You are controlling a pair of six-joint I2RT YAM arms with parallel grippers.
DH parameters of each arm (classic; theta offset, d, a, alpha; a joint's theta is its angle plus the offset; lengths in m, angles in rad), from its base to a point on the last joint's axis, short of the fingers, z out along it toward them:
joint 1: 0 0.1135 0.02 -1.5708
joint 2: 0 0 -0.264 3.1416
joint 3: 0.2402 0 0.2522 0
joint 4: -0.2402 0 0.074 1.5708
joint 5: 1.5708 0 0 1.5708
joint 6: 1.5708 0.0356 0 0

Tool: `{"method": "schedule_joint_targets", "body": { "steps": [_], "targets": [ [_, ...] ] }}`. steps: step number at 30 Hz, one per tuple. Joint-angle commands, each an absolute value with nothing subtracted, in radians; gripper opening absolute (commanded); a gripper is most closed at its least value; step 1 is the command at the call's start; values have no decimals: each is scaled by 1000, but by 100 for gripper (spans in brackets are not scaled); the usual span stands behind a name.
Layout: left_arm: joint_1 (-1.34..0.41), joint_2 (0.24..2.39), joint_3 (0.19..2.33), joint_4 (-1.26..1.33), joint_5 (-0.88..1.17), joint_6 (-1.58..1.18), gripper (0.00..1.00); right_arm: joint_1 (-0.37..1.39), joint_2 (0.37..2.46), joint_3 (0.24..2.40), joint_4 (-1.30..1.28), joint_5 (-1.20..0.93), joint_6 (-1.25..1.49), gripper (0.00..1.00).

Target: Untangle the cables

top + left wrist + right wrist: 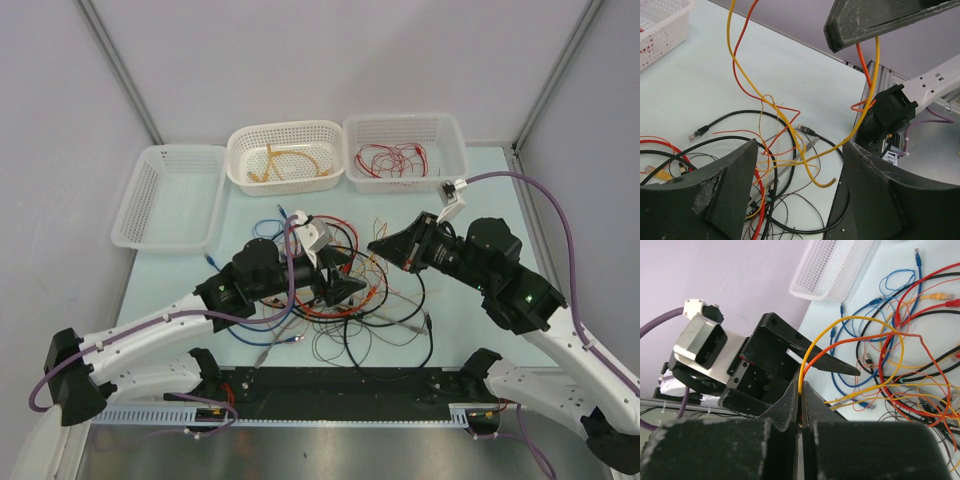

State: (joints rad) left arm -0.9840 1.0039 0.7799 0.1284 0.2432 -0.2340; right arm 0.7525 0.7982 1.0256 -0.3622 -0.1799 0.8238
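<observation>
Pale table (pixel 470 300) under everything. On it, the tangle (pixel 385 300) of cables: red, orange, yellow, blue and black strands looped through one another, small plugs at several ends.

Beyond the tangle, three white baskets in a row: left basket (pixel 130 215) with nothing visible inside, middle basket (pixel 240 150) with orange-yellow cables, right basket (pixel 455 150) with red ones (sorting by colour, evidently).

Left gripper (pixel 797 150) high over the tangle's middle, fingers spread wide, nothing pinched, a yellow strand dangling in the gap. Right gripper (pixel 800 385) above the tangle's far right edge, fingers pressed together on the yellow cable (pixel 860 318), a thin orange strand caught in the same pinch. Both strands raised well clear of the tangle. Loose curled end (pixel 832 182) of a yellow strand above the tangle, between the left fingers.

Step in hand, most likely: drawing one yellow cable up and out.

Next move, by judgement: closing the left fingers on that strand, then easing the two grippers apart, slowly enough to shed the snagged orange loops rather than tighten them. Worth confirming the strand first, with several thin yellow ones crossing there.
</observation>
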Motion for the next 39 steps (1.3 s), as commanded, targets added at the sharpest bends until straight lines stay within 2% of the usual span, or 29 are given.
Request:
{"method": "schedule_joint_targets", "body": {
  "steps": [1, 3, 4, 6, 7, 8, 9, 10, 12, 13, 15, 20, 23, 37, 39],
  "targets": [
    [-992, 1022, 810, 222, 253, -206, 65, 750, 802, 1072, -336, -222, 845, 0],
    [-994, 1028, 821, 227, 256, -207, 52, 749, 802, 1072, -342, -224, 842, 0],
    [-996, 1028, 822, 229, 255, -207, 37, 750, 801, 1072, -344, -222, 841, 0],
    [-994, 1019, 828, 232, 242, -212, 24, 750, 795, 1072, -357, -210, 827, 0],
    [-994, 1002, 828, 230, 238, -215, 12, 750, 795, 1072, -363, -204, 821, 0],
    [-994, 991, 830, 230, 236, -215, 7, 750, 790, 1072, -376, -193, 812, 0],
    [-994, 980, 833, 218, 220, -216, 2, 750, 781, 1071, -382, -186, 805, 18],
    [-994, 957, 839, 212, 207, -216, 0, 750, 778, 1072, -387, -177, 802, 30],
    [-993, 921, 845, 190, 180, -216, 0, 750, 764, 1072, -400, -150, 789, 51],
    [-992, 908, 853, 184, 169, -218, 0, 750, 759, 1072, -403, -137, 785, 56],
    [-992, 881, 862, 158, 143, -219, 0, 749, 750, 1072, -413, -123, 773, 64],
    [-992, 850, 903, 100, 107, -219, 0, 750, 739, 1072, -440, -89, 761, 75],
    [-992, 842, 925, 77, 100, -218, 0, 750, 727, 1072, -459, -66, 747, 78],
    [-992, 853, 1005, -21, 54, -229, 0, 750, 718, 1071, -462, -60, 635, 79],
    [-992, 877, 1034, -50, 14, -230, 0, 752, 680, 1071, -436, -57, 611, 82]
  ]
}}
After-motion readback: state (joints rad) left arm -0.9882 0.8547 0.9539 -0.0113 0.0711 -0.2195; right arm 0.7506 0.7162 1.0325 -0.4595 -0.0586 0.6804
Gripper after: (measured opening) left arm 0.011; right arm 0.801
